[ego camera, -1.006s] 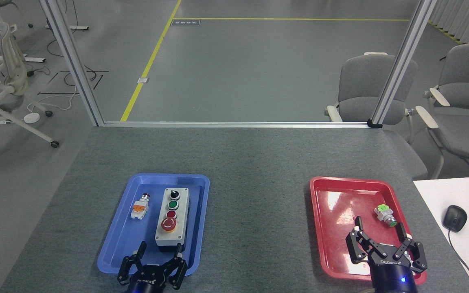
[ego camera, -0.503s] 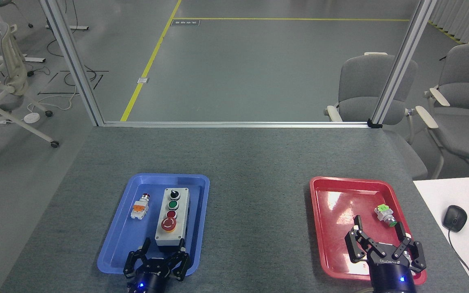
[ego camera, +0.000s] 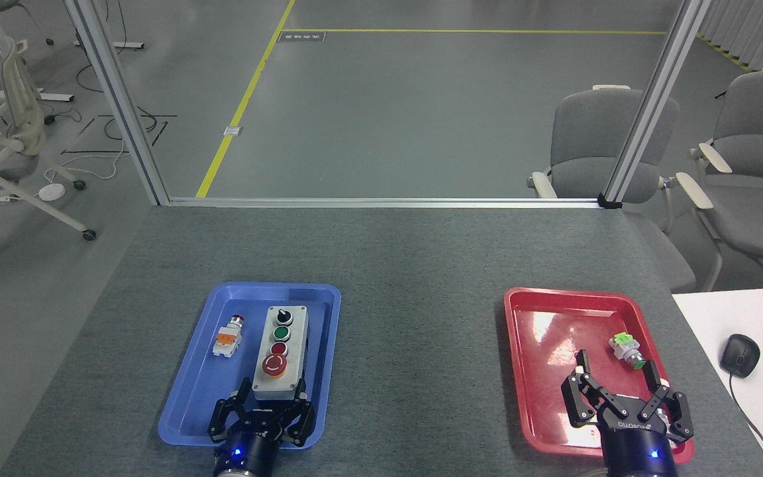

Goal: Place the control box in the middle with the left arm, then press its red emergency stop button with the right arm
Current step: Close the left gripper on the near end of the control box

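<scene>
The control box [ego camera: 280,353] lies lengthwise in the blue tray [ego camera: 186,401], light grey on a black base. Its red emergency stop button [ego camera: 274,364] is the control nearest me. My left gripper [ego camera: 273,385] is open at the box's near end, with one finger on each side of that end. Whether the fingers touch the box cannot be made out. My right gripper [ego camera: 616,366] hangs open over the near part of the red tray [ego camera: 535,318], holding nothing. The middle [ego camera: 421,344] is bare dark-grey felt between the two trays.
A small orange-white switch part [ego camera: 228,336] lies in the blue tray left of the box. A green-white part [ego camera: 627,350] sits in the red tray just beyond my right fingers. A white desk [ego camera: 706,318] with a mouse [ego camera: 739,355] adjoins on the right.
My left gripper has moved forward from the tray's near rim until its fingers flank the box's near end. The right gripper has hardly moved. The box stays in place.
</scene>
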